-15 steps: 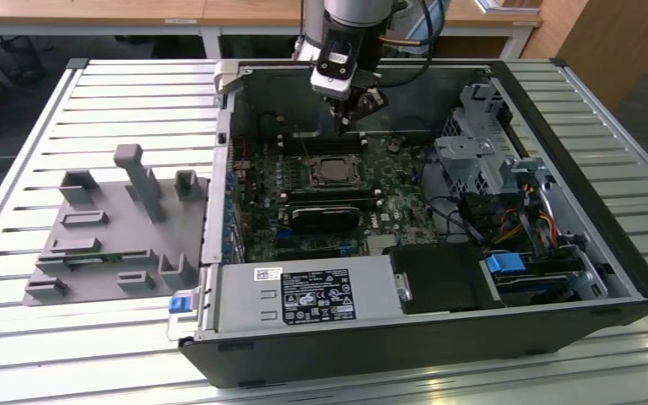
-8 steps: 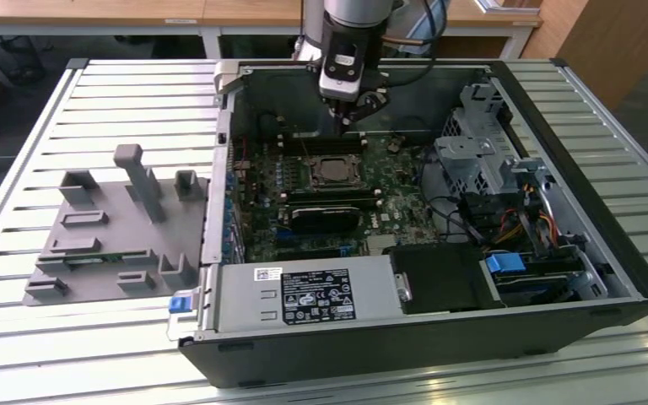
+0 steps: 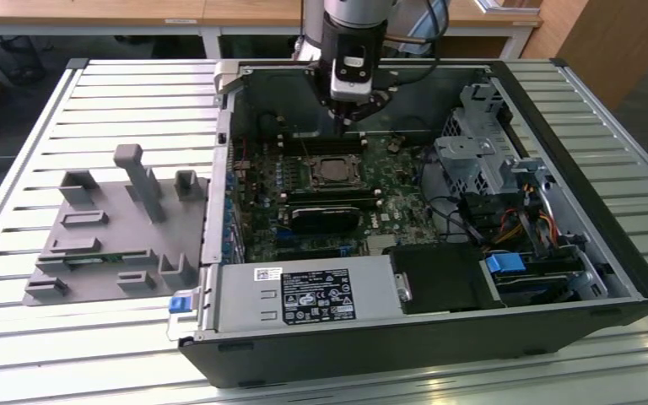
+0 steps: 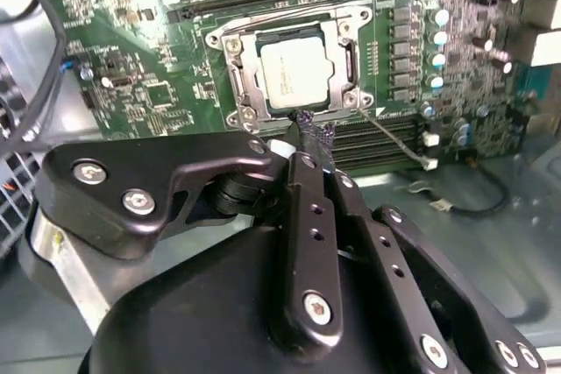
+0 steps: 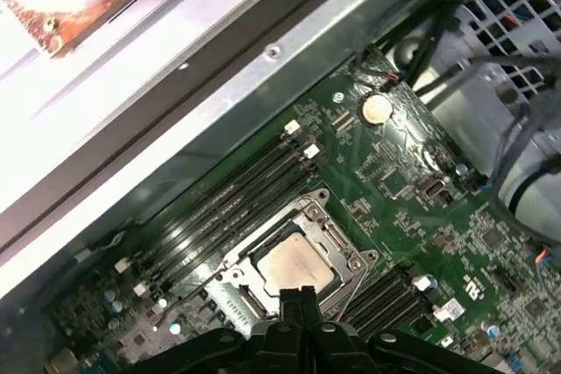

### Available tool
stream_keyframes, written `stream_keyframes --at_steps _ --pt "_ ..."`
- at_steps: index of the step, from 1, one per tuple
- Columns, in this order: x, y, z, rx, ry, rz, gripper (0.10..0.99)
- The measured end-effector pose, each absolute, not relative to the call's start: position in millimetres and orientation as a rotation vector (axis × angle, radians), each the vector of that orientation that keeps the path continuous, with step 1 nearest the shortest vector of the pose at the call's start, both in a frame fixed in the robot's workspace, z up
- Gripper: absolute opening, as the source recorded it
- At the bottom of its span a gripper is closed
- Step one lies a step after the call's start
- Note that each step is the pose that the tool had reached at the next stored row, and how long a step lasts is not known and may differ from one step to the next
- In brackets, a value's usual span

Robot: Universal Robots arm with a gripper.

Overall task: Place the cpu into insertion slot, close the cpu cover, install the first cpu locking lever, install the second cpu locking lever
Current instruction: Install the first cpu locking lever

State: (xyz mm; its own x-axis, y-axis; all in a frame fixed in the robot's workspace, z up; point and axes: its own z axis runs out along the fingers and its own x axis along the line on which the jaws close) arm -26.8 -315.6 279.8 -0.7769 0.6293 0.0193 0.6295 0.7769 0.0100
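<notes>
The cpu (image 4: 294,72) lies flat in the insertion slot (image 4: 232,48) on the green board, its pale metal face showing through the window of the cpu cover (image 4: 351,63), which lies down over it. One thin wire locking lever (image 4: 396,139) sticks out free from a socket corner across the memory slots. Another lever (image 4: 289,17) lies along the socket's far edge. My gripper (image 4: 312,133) is shut with nothing in it, its tips just off the socket's near edge, close to the free lever's hinge. In the exterior view the gripper (image 3: 347,125) hangs above the board behind the cpu (image 3: 330,172). In the first wrist view the fingertips (image 5: 298,297) sit by the cpu (image 5: 294,267).
The open computer case (image 3: 594,278) surrounds the board. Long black memory slots (image 4: 386,142) flank the socket. A drive cage (image 3: 476,156) and cables (image 3: 526,228) fill the exterior view's right. A grey fixture (image 3: 110,228) stands on the slatted table at the exterior view's left.
</notes>
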Motion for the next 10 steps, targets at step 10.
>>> stream_keyframes --at_steps 10 --pt "-26.7 -315.6 279.0 -0.78 -3.028 -0.024 0.106"
